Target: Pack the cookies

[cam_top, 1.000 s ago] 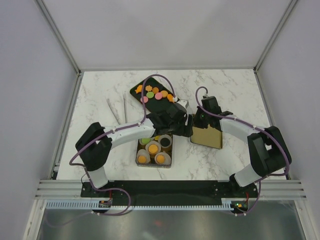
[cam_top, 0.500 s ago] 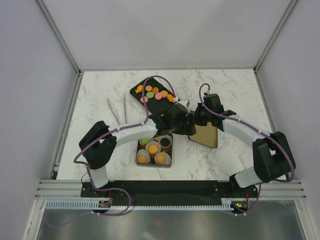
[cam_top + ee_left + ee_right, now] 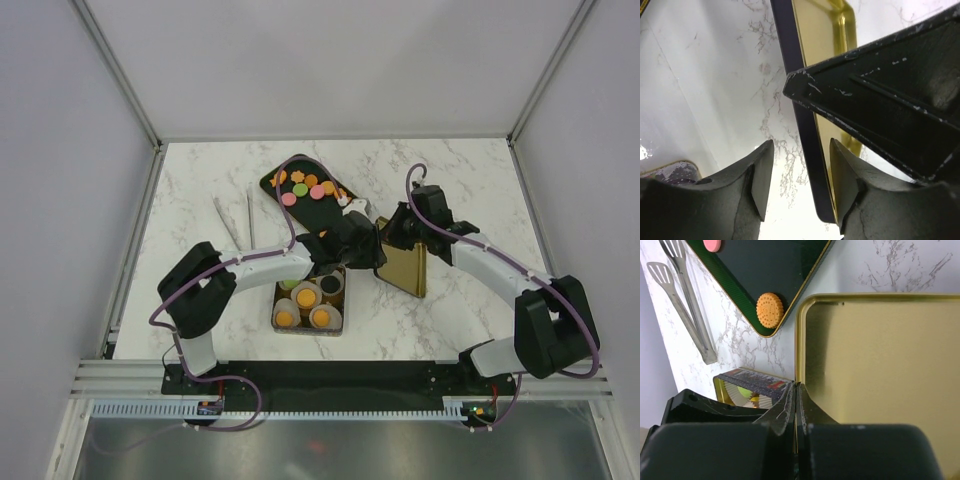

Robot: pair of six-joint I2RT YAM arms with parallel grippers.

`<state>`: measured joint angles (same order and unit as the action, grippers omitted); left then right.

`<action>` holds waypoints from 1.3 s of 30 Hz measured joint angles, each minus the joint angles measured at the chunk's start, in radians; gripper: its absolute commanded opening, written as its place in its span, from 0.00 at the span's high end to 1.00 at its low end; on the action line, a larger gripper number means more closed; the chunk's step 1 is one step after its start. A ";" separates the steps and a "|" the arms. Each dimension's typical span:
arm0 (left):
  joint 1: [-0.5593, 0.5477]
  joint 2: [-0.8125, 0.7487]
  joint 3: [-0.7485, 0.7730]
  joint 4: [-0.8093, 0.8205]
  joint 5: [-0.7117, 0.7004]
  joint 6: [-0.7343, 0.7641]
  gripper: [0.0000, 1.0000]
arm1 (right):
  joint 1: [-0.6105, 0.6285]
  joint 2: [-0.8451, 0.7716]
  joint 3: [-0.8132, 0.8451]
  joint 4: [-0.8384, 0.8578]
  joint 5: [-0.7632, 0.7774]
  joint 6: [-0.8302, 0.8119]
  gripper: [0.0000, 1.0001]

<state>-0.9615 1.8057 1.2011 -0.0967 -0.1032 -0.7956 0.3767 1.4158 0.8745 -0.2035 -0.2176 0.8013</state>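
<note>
Several cookies (image 3: 308, 186), orange, pink and green, lie on a black tray (image 3: 275, 178) at the back; one orange cookie (image 3: 770, 310) shows in the right wrist view. A tin (image 3: 338, 322) holds paper cups with cookies. My right gripper (image 3: 393, 233) is shut on the edge of the gold lid (image 3: 408, 270) and holds it tilted on edge; the grip shows in the right wrist view (image 3: 796, 390). My left gripper (image 3: 370, 250) is open, and its jaws straddle the lid's dark rim (image 3: 810, 145), close to the right finger (image 3: 842, 175).
Metal tongs (image 3: 235, 220) lie left of the tray on the marble table (image 3: 470, 180); they also show in the right wrist view (image 3: 685, 310). The tin (image 3: 742, 385) stands just left of the lid. The two arms' grippers are close together.
My right gripper has tipped the lid steeper, so it looks narrower from above. My left gripper has partly closed around the lid's near edge.
</note>
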 measured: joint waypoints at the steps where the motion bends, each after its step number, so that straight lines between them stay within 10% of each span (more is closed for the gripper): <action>1: 0.000 0.000 0.000 0.006 -0.001 -0.004 0.48 | 0.000 -0.004 0.000 0.000 -0.002 0.005 1.00; 8: 0.000 0.000 0.000 0.052 0.000 -0.035 0.78 | 0.000 -0.027 0.000 0.000 -0.003 0.031 0.99; 12: 0.002 0.000 -0.002 0.047 -0.003 -0.042 0.97 | -0.001 -0.035 0.000 -0.003 0.003 0.037 0.83; 24: 0.003 0.000 -0.004 0.041 -0.002 -0.043 0.98 | 0.000 -0.114 0.042 -0.100 0.116 -0.032 0.23; 34: 0.155 -0.068 -0.002 -0.079 0.110 -0.018 0.98 | 0.002 -0.358 0.072 -0.187 0.232 -0.215 0.19; 39: 0.222 -0.075 0.090 -0.209 0.190 0.033 0.98 | 0.248 -0.478 0.010 -0.214 0.410 -0.335 0.17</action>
<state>-0.7399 1.7306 1.2907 -0.3061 0.0872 -0.7628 0.6243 0.9382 0.8841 -0.4175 0.1921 0.4660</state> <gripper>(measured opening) 0.226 0.827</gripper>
